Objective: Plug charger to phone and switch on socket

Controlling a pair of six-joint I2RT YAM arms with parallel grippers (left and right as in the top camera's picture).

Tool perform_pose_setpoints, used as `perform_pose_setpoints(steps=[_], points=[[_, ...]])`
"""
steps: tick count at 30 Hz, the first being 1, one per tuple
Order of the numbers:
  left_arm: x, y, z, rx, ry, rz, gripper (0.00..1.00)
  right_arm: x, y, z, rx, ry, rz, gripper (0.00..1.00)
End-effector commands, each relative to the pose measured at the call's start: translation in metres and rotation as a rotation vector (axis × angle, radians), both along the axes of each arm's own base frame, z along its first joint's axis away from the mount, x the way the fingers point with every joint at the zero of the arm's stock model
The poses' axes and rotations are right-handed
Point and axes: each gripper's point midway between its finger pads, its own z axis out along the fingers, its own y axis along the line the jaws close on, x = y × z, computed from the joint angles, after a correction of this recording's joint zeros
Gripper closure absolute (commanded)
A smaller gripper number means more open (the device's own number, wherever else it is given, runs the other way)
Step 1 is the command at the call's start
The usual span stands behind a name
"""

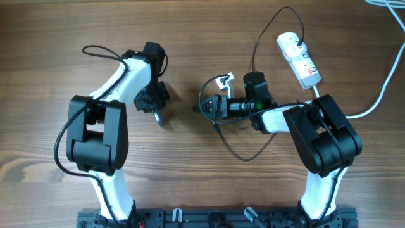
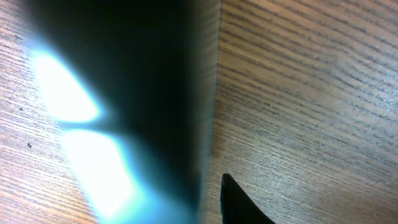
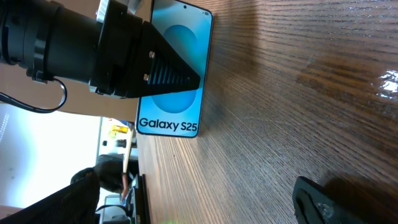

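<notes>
The phone (image 3: 171, 106) stands on edge between the left gripper's nearly closed jaws; its long axis runs crosswise ahead of the right gripper (image 1: 209, 106), jaws spread and empty.

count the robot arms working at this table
2. The left arm is on the left side, left gripper at the phone. The right arm is on the right side, right gripper pointing toward the phone. None looks hidden.

Phone (image 3: 179, 102) — teal screen lit; black charger (image 1: 245, 158) loops from white socket (image 1: 299, 59).
</notes>
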Motion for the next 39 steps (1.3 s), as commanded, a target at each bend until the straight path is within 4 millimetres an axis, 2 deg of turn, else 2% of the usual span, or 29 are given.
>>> perform_pose_setpoints(steps=[1, 11, 15, 19, 22, 25, 26, 28, 31, 34, 37, 39], points=[[0.006, -0.002, 0.001, -0.009, -0.017, 0.031, 0.76, 0.006, -0.005, -0.018, -0.062, -0.02, -0.045, 0.0], [0.006, -0.002, 0.0, -0.007, -0.015, 0.049, 0.85, 0.006, -0.005, -0.018, -0.062, -0.02, -0.045, 0.0], [0.007, -0.002, 0.0, -0.008, -0.019, 0.049, 0.96, 0.006, -0.005, -0.018, -0.062, -0.02, -0.045, 0.0], [0.01, -0.004, 0.004, -0.036, -0.036, 0.027, 0.96, 0.006, -0.005, -0.018, -0.062, -0.024, -0.045, 0.0], [0.016, -0.022, 0.019, -0.207, -0.069, -0.041, 0.96, 0.006, -0.005, -0.018, -0.061, -0.027, -0.045, 0.0], [0.03, -0.055, 0.051, -0.521, -0.164, -0.143, 0.96, 0.006, -0.005, -0.018, -0.061, -0.027, -0.045, 0.0], [0.037, -0.068, 0.069, -0.669, -0.221, -0.185, 0.96, 0.006, -0.005, -0.018, -0.061, -0.026, -0.045, 0.0], [0.044, -0.078, 0.086, -0.809, -0.276, -0.22, 0.96, 0.006, -0.005, -0.018, -0.061, -0.026, -0.045, 0.0], [0.053, -0.086, 0.11, -0.978, -0.372, -0.289, 0.96, 0.006, -0.005, -0.018, -0.063, -0.024, -0.045, 0.0], [0.05, -0.088, 0.136, -1.166, -0.507, -0.445, 0.96, 0.006, -0.005, -0.018, -0.063, -0.024, -0.044, 0.0], [0.045, -0.075, 0.125, -1.17, -0.52, -0.432, 0.96, 0.006, -0.005, -0.018, -0.063, -0.024, -0.045, 0.0], [0.042, -0.068, 0.128, -1.237, -0.572, -0.44, 0.96, 0.006, -0.005, -0.019, -0.065, -0.024, -0.047, 0.0]])
